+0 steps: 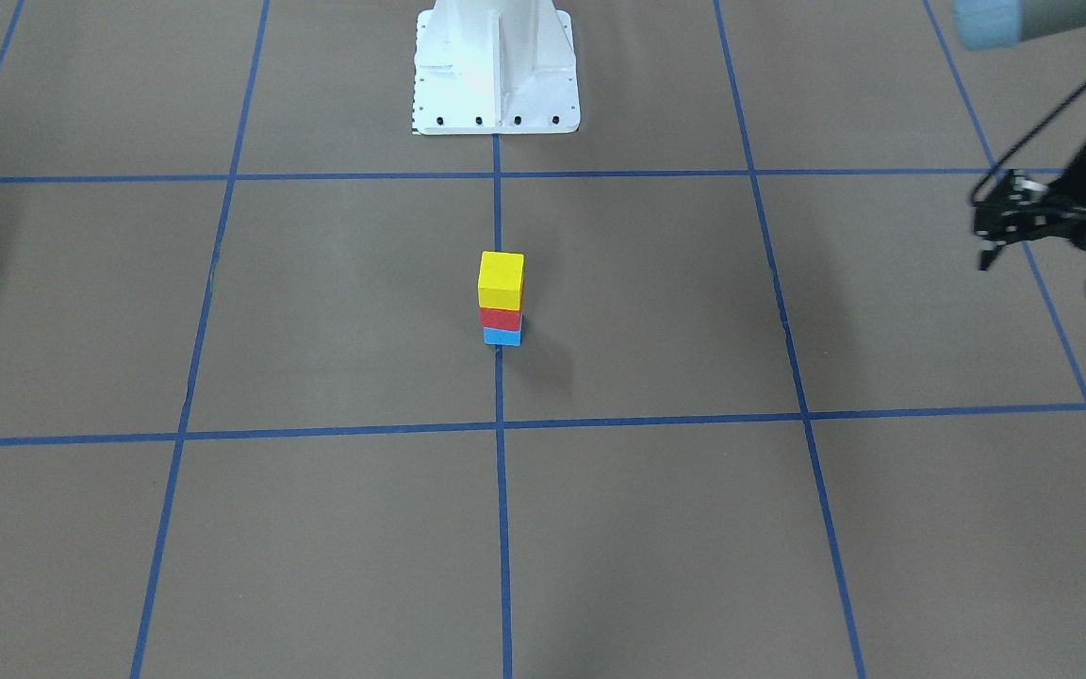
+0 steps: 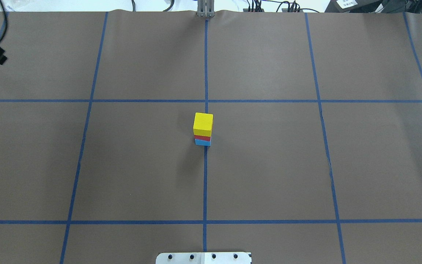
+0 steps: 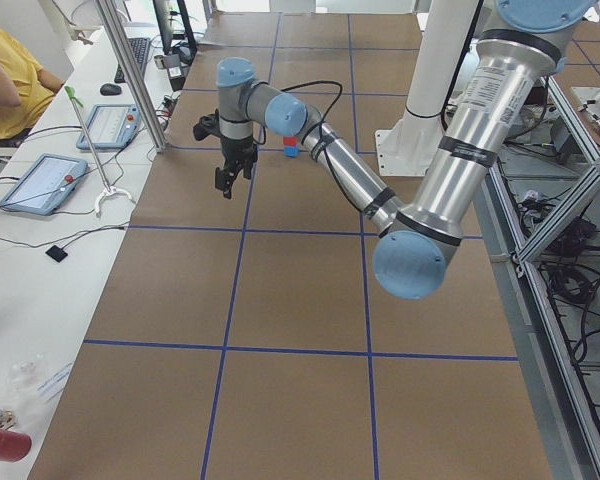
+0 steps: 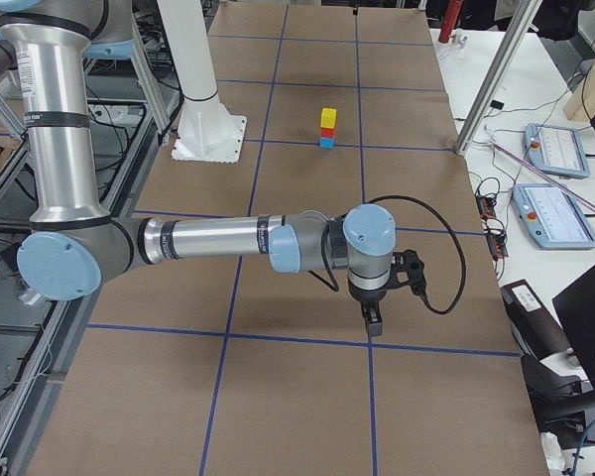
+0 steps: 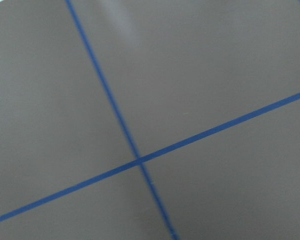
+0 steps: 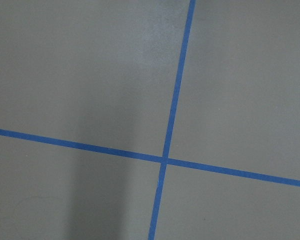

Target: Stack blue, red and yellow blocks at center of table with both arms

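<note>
Left gripper (image 1: 1041, 264) far left, above surface (image 2: 141, 165), jaws wide apart, empty. Centre: blue block (image 2: 202, 142) on tape line (image 2: 205, 183), red block (image 2: 202, 138) on it, yellow block (image 2: 203, 124) topmost. Right gripper (image 4: 374, 319) well apart from stack; cannot tell how jaws stand.

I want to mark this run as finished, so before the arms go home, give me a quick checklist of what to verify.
1. Stack order, blue block at the bottom, red block in the middle, yellow block on top: ok.
2. Stack stands upright: ok.
3. Stack sits at the table's centre, on the middle tape line: ok.
4. Left claw open, empty and well off to the side of the stack: ok.
5. Right claw well away from the stack: ok.
6. Right claw open or shut: cannot tell, as only a side view shows it.
</note>
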Motion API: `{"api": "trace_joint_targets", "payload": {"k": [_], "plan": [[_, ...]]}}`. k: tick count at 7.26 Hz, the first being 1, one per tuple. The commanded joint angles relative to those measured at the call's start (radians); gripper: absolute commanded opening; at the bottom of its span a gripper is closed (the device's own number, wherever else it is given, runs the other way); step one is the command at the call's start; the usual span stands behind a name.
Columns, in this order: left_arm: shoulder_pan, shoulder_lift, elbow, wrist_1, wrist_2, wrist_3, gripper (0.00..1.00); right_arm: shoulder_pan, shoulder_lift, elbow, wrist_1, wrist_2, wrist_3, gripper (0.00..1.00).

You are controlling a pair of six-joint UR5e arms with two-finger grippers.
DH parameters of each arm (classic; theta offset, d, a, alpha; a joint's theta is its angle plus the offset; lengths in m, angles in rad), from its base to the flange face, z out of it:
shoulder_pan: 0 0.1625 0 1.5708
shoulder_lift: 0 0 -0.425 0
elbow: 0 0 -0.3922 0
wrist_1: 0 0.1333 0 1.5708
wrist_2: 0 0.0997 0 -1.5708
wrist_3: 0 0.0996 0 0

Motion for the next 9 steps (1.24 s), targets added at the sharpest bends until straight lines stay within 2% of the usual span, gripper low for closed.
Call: {"api": "trace_joint_targets", "payload": {"k": [1, 2, 3, 5, 6, 8, 9], "plan": [[-0.281, 0.139, 0.164, -0.031, -0.112, 0.334, 1.00, 0.042, -0.024, -0.002, -0.069, -0.004, -0.121, 1.00], [-0.294, 0.214, 0.195, -0.067, -0.114, 0.318, 1.00, 0.040, -0.041, -0.001, -0.080, -0.016, -0.136, 1.00], [-0.300, 0.232, 0.250, -0.139, -0.116, 0.277, 1.00, 0.039, -0.043, -0.001, -0.080, -0.038, -0.131, 1.00], [-0.314, 0.308, 0.238, -0.212, -0.117, 0.062, 1.00, 0.025, -0.031, -0.040, -0.080, -0.030, -0.117, 1.00], [-0.314, 0.347, 0.214, -0.254, -0.117, 0.052, 1.00, 0.022, -0.029, -0.042, -0.074, -0.029, -0.105, 1.00], [-0.311, 0.316, 0.270, -0.268, -0.119, 0.044, 1.00, 0.018, -0.073, -0.059, -0.057, -0.029, -0.117, 1.00], [-0.311, 0.322, 0.243, -0.311, -0.120, 0.044, 1.00, 0.017, -0.089, -0.050, 0.008, -0.032, -0.123, 1.00]]}}
